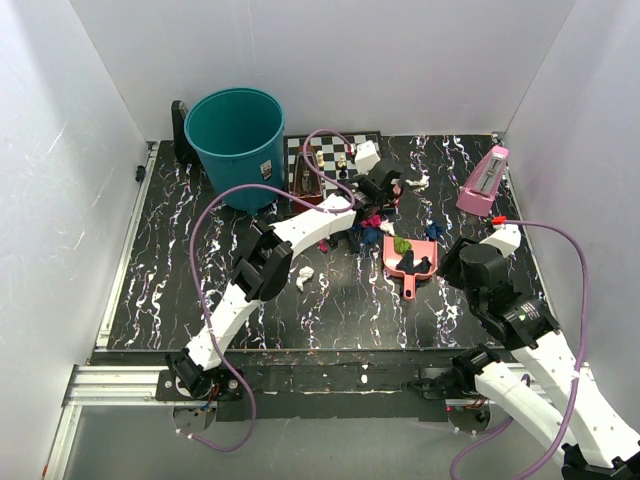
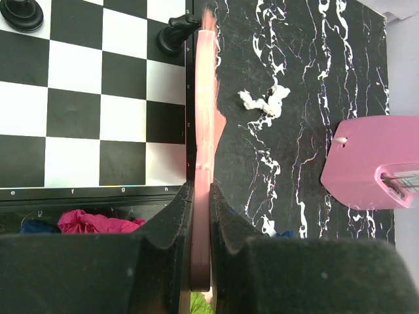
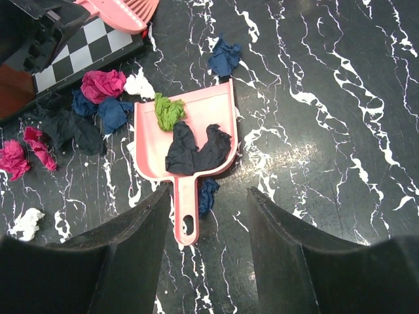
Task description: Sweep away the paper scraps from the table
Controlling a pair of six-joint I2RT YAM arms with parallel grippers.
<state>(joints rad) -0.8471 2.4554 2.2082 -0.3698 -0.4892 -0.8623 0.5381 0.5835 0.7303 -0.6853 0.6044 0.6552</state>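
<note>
Paper scraps [image 1: 362, 230] in magenta, blue, black and white lie heaped on the black marbled table [image 1: 190, 290] just left of a pink dustpan [image 1: 420, 276]. The pan [image 3: 149, 149] holds a green wad [image 3: 168, 111] and dark wads [image 3: 196, 150]; a blue wad [image 3: 208, 194] lies beside its handle. My left gripper [image 2: 201, 216] is shut on the pink brush handle [image 2: 204, 131], near the chessboard's corner behind the heap. My right gripper [image 3: 209, 222] is open, above the table just right of the pan's handle. Stray white wads [image 1: 304, 277] [image 2: 264, 101] lie apart.
A teal bin [image 1: 238, 133] stands at the back left. The chessboard [image 1: 325, 155] with pieces [image 2: 173, 36] lies at the back centre. A pink metronome [image 1: 484, 182] stands at the back right, and shows in the left wrist view [image 2: 373, 163]. White walls enclose the table.
</note>
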